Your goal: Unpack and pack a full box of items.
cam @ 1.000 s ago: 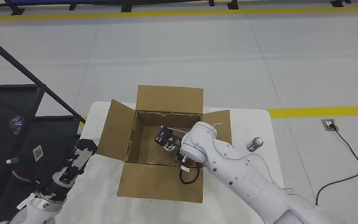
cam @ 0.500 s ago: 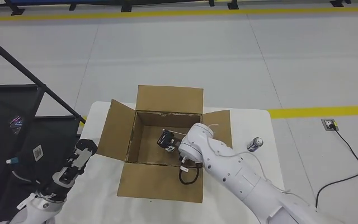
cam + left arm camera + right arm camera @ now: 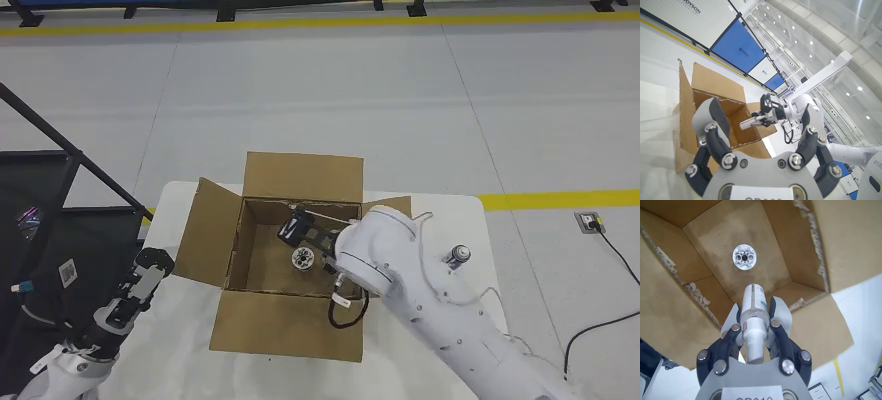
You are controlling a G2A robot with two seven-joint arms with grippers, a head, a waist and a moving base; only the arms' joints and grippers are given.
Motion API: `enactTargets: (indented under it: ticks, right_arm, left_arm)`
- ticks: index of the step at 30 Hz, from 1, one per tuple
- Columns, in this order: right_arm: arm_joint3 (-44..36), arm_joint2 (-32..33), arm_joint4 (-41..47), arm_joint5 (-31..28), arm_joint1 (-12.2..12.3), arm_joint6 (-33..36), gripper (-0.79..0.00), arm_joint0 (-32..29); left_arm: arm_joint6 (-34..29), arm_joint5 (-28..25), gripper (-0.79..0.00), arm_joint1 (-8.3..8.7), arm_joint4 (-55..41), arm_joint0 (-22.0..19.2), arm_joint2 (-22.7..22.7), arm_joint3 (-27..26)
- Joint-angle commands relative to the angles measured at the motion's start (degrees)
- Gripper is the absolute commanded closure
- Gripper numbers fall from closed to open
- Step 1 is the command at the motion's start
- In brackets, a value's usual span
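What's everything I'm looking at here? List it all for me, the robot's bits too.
cardboard box: one, brown, flaps open, on the table
table: one, white, under the box
metal disc: one, silver, flat on the box floor
bottle: one, white, held above the open box
small can: one, grey, on the table to the robot's right of the box
black panelled frame: one, beside the table on the robot's left
right gripper: one, white and black, shut on the bottle over the box
left gripper: one, white and black, open and empty, at the table's edge left of the box
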Motion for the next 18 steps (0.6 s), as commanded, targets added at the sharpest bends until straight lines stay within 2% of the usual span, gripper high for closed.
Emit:
enactTargets:
  ticks: [1,5,10,14,18]
  right_arm:
    - [-8.3,4.0,-4.3,0.0,1.8,-0.1,0.000,-4.8]
    - [-20.0,12.7,-10.2,-0.1,4.8,-0.1,0.000,-14.7]
    - [-26.3,24.3,-13.2,1.2,7.5,-0.1,0.000,-27.1]
    - [-26.6,31.5,-9.0,0.7,8.8,-0.1,0.000,-32.7]
    - [-22.4,35.3,-5.9,0.6,9.6,-0.1,0.000,-33.9]
  left_arm:
    - [0.0,0.0,-0.785,0.00,0.0,0.0,0.0,0.0]
    - [0.0,0.0,-0.785,0.00,0.0,0.0,0.0,0.0]
    - [0.0,0.0,-0.785,0.00,0.0,0.0,0.0,0.0]
    - [0.0,0.0,-0.785,0.00,0.0,0.0,0.0,0.0]
    - [0.0,0.0,-0.785,0.00,0.0,0.0,0.0,0.0]
